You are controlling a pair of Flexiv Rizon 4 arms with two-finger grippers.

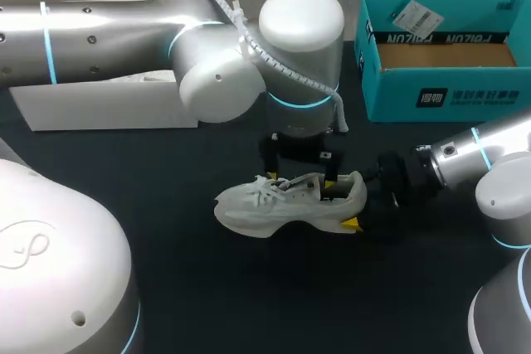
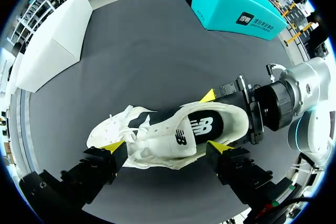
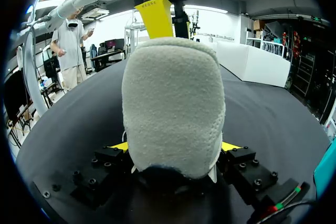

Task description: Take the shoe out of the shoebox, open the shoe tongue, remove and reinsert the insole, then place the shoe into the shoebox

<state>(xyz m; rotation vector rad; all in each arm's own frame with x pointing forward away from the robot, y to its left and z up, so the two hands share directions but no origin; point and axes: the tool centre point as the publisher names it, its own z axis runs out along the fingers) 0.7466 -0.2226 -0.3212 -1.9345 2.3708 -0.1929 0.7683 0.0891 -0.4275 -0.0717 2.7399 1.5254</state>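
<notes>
A white sneaker [image 1: 286, 202] stands upright on the black table [image 1: 207, 288], toe toward my left. My right gripper [image 1: 355, 203] comes in level from the right and is shut on its heel. In the right wrist view both yellow tips press the padded heel [image 3: 173, 103] from either side of the right gripper [image 3: 176, 148]. My left gripper [image 2: 166, 147] hangs just above the sneaker [image 2: 168, 137], wide open, one finger near the laces and one near the heel. A dark insole [image 2: 202, 125] lies inside the shoe. The teal shoebox [image 1: 440, 99] stands open at the back right.
A white box lies at the back left, under my left arm. A tag [image 1: 412, 16] rests on the shoebox's rim. Bare black table stretches in front of the sneaker.
</notes>
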